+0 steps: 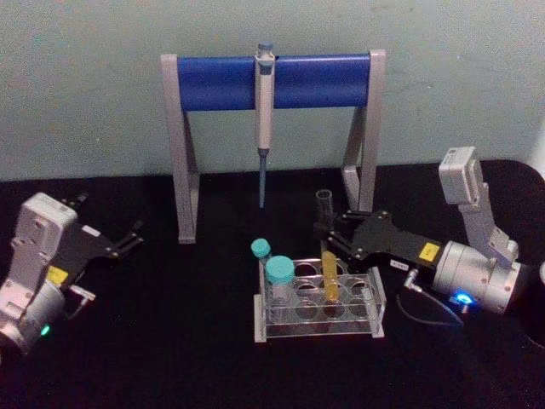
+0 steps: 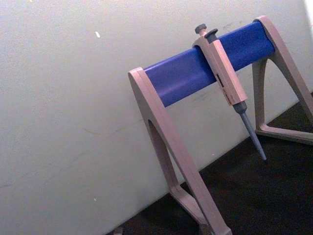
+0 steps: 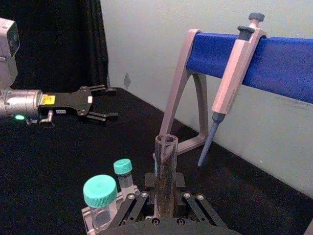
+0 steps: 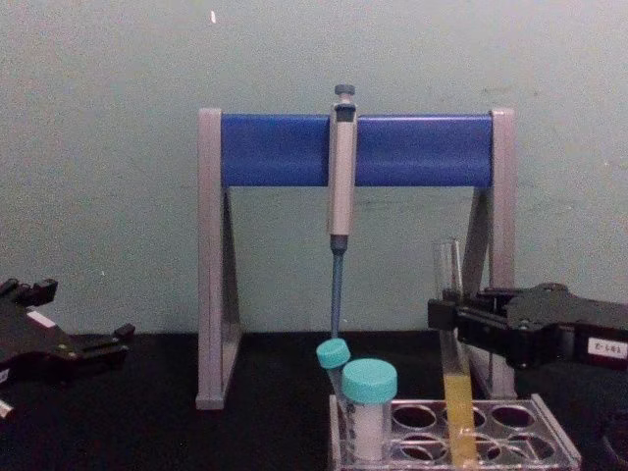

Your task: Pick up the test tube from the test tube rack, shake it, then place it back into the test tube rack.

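From the head, a low clear plastic test tube rack [image 1: 317,334] with rows of round holes stood mid-tabletop, nearer the front edge of the black tabletop [image 1: 170,358]. A long, thin, clear glass test tube [image 1: 329,281] with yellow-orange liquid in its lower part stood in a hole of the rack, to the right of two teal-capped tubes [image 1: 279,273]. The right gripper [image 1: 328,240] reached in from the right edge, its fingers closed around the test tube above the liquid. The left gripper [image 1: 112,213] lay near the left edge, fingers spread and holding nothing. Toward the back edge stood a grey stand with a blue crossbar [image 1: 315,81], a grey pipette [image 1: 265,111] hanging from it.

The left wrist showed the stand [image 2: 205,68] and pipette [image 2: 227,73] against the pale wall.

The right wrist showed the test tube [image 3: 166,166] upright between the right gripper's [image 3: 165,215] closed fingers, and the left gripper [image 3: 110,103] open farther off.

From the chest, the right gripper [image 4: 453,316] clasped the test tube [image 4: 457,412], whose bottom sat in the test tube rack [image 4: 564,456].
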